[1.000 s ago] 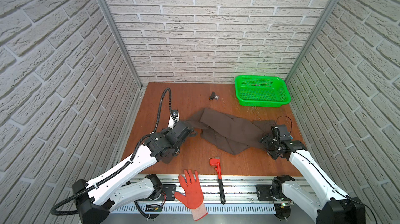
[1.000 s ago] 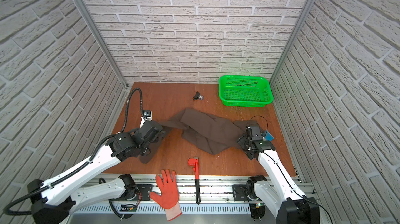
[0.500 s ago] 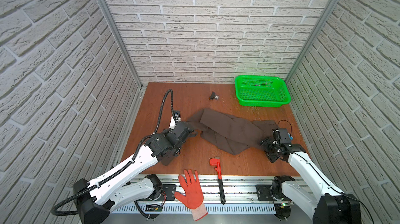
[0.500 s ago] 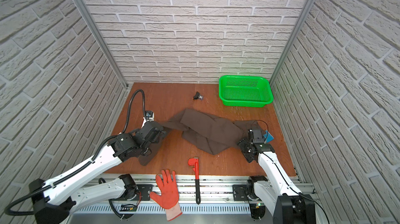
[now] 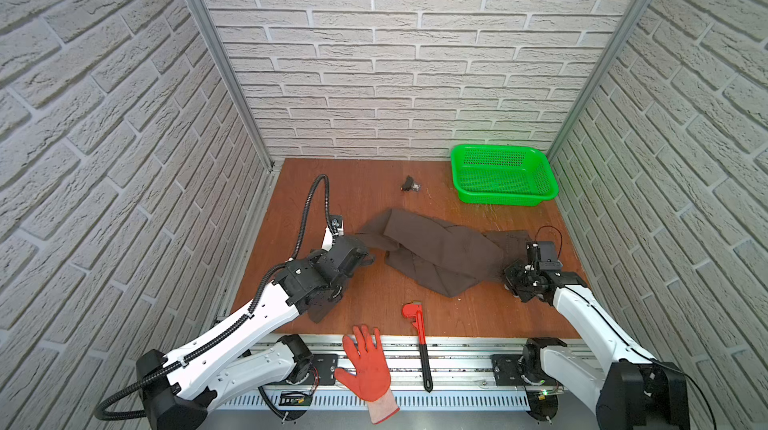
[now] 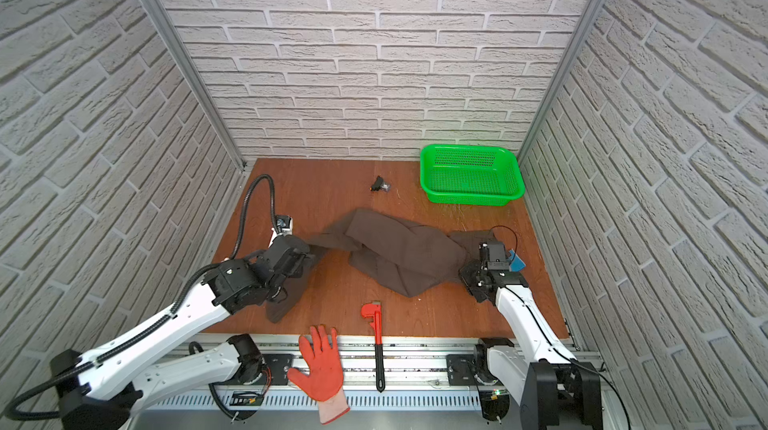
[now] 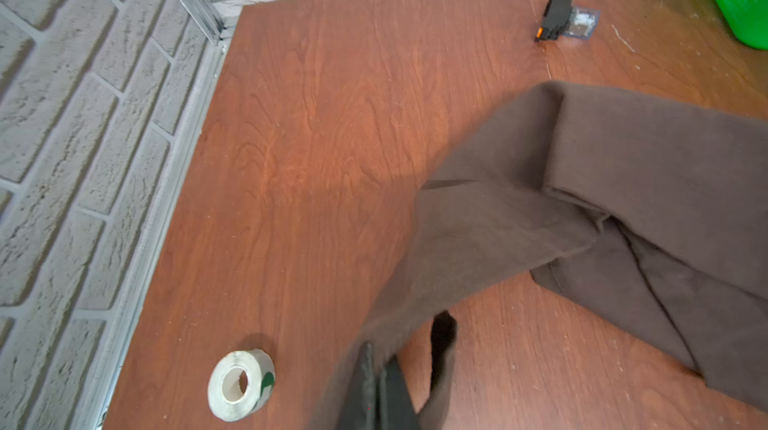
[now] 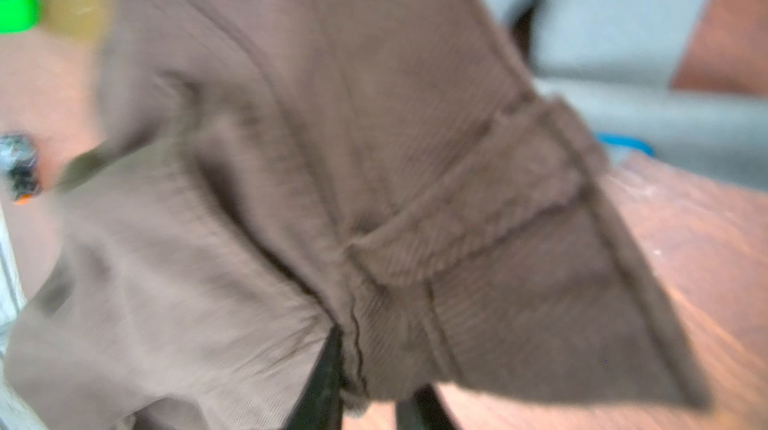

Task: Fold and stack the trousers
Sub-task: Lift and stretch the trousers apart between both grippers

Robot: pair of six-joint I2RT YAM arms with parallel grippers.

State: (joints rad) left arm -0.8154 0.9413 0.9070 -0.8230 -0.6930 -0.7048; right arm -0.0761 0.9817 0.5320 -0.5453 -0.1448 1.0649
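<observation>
The right gripper (image 5: 514, 279), gaping a second ago at the 4 o'clock side of the tabletop (image 5: 353, 191), has now pinched shut on the waistband end of the trousers (image 5: 440, 249). The left gripper (image 5: 365, 253) at 9 o'clock stays clamped on a trouser leg. The brown cloth still sprawls unfolded across the middle, from 9 to 3 o'clock.
</observation>
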